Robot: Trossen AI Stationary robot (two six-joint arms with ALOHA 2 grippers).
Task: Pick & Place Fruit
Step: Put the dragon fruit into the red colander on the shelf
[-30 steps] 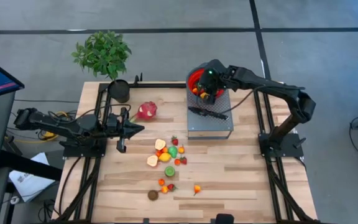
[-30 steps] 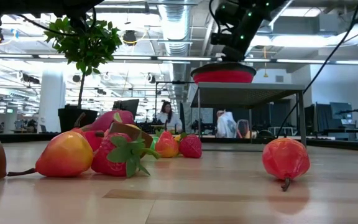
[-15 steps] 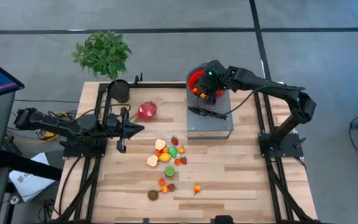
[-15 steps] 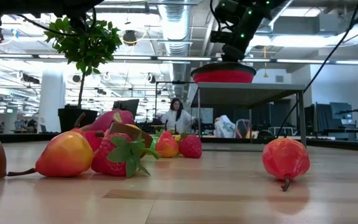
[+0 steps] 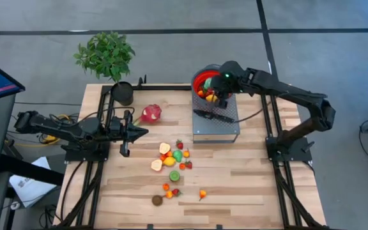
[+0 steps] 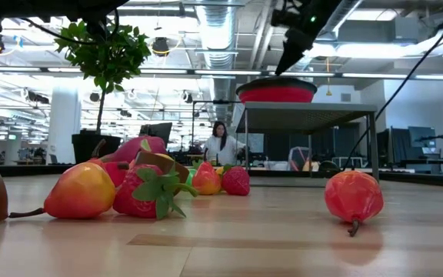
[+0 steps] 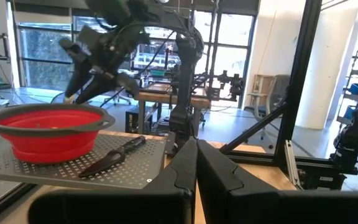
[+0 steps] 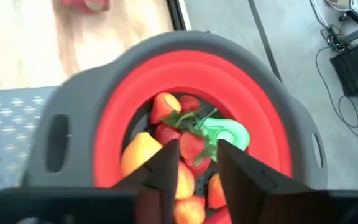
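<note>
Several small toy fruits [image 5: 172, 160], red, orange, yellow and green, lie loose on the wooden table's middle, with a brown one [image 5: 157, 200] nearer the front. The pink-red dragon fruit [image 5: 151, 114] lies behind them. More fruit [image 8: 185, 146] lies inside the red bowl [image 5: 201, 81], which stands on a grey perforated platform [image 5: 217, 130]. My right gripper [image 8: 197, 169] hangs open just above the bowl's inside and holds nothing; in the high view it [image 5: 220, 93] covers the bowl's right part. My left gripper [image 7: 196, 163] waits shut, level, at the table's left [image 5: 142, 132].
A black-handled knife [image 5: 213, 115] lies on the platform in front of the bowl. A potted plant [image 5: 109, 59] stands at the table's far left corner. Dark frame rails run along both table sides. In the low view a person [image 6: 220, 145] sits far behind the table.
My right gripper has risen from the bowl and drifted a little toward the table's right edge; the arm's elbow has swung out to the right. The bowl and the fruit on the table have kept their places.
</note>
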